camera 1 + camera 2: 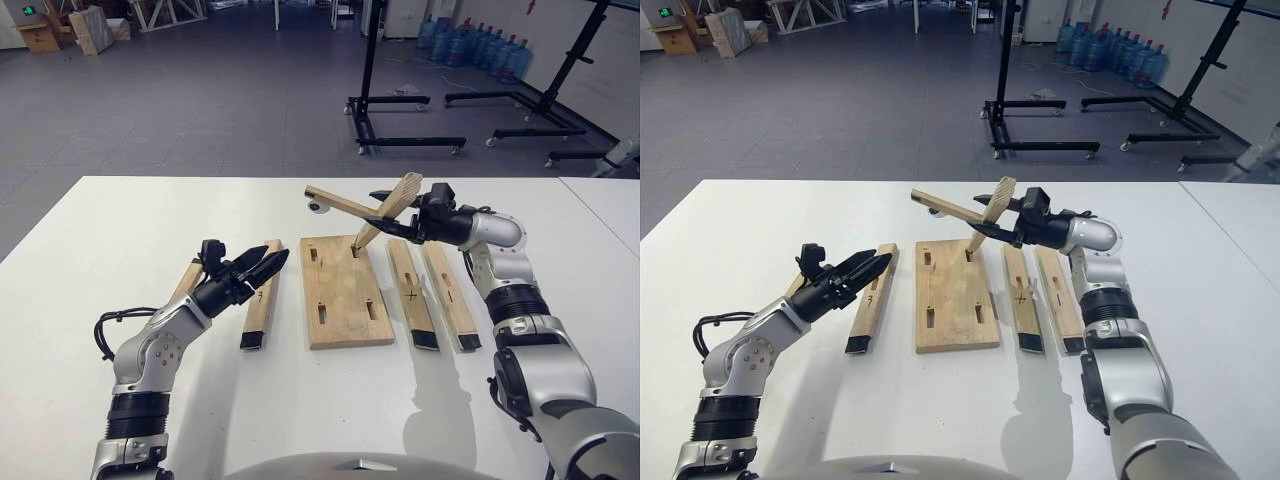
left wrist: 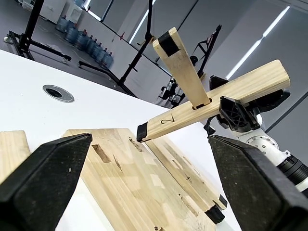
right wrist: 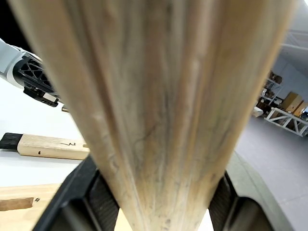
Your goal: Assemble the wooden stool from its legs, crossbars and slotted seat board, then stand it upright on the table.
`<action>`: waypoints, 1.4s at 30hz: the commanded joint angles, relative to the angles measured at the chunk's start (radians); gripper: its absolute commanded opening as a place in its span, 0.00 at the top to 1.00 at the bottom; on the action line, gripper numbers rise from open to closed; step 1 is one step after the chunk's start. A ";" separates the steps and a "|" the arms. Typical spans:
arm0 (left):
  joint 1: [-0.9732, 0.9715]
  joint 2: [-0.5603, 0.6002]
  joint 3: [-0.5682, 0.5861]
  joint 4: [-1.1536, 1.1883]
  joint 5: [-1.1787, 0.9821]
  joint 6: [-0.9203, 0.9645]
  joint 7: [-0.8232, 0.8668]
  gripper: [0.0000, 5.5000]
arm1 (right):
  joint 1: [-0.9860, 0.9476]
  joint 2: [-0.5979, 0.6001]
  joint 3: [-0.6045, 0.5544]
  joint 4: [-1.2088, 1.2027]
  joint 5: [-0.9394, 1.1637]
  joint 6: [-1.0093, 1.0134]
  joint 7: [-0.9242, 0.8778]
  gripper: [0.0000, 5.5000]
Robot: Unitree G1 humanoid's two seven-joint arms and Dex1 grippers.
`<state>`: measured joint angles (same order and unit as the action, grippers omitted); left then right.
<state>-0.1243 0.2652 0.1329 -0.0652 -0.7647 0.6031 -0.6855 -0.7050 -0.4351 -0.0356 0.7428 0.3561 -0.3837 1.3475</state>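
In the middle of the white table (image 1: 120,220): the slotted seat board (image 1: 347,290), lying flat, long side going from near to far. Just right of the board, flat and side by side, not touching it: the inner right leg (image 1: 411,293) and the outer right leg (image 1: 450,295), each with a black cap at the near end. Just left of the board, also flat, black cap at the near end: the left leg (image 1: 262,293). Further left, partly hidden under the left arm: one more wooden piece (image 1: 187,278).

Up over the far end of the board: the right gripper (image 1: 388,209), squeezed tight on the held leg (image 1: 366,234). In the right wrist view, black fingers (image 3: 77,202) pressed on both sides of the wood. Held leg tilted, top end leaning to the right, low end down by a far slot of the board. Cannot tell whether inside the slot or just over it. Stuck through a hole in the held leg, making a cross shape: the crossbar (image 1: 335,200), pointing left and up off the table.

Near the far part of the left leg, low over the table: the left gripper (image 1: 270,260). Holding nothing, fingers (image 2: 43,178) spread wide apart, tips pointing right toward the board.

Past the far edge of the table: grey floor, black metal stands (image 1: 400,110) and a row of blue water bottles (image 1: 470,40) at the far right.
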 commanded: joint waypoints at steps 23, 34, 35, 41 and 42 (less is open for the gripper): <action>-0.014 -0.029 -0.022 0.047 0.069 -0.021 0.006 0.19 | -0.036 -0.004 -0.011 0.149 -0.018 -0.089 0.132 0.63; -0.001 -0.050 -0.029 0.075 0.090 -0.055 -0.004 0.19 | -0.083 -0.055 0.044 0.181 -0.016 0.236 0.263 0.63; 0.004 -0.051 -0.031 0.077 0.092 -0.058 -0.008 0.19 | -0.095 -0.059 0.054 0.193 -0.013 0.278 0.266 0.63; 0.005 -0.059 -0.039 0.102 0.107 -0.078 -0.018 0.19 | -0.169 -0.058 0.087 0.338 -0.090 0.330 0.240 0.63; 0.005 -0.060 -0.042 0.107 0.111 -0.081 -0.020 0.19 | -0.172 -0.060 0.090 0.355 -0.102 0.323 0.237 0.63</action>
<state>-0.1243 0.2051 0.0971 0.0266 -0.6663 0.5338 -0.7024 -0.8997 -0.4928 0.0211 1.0501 0.3313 -0.0663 1.5943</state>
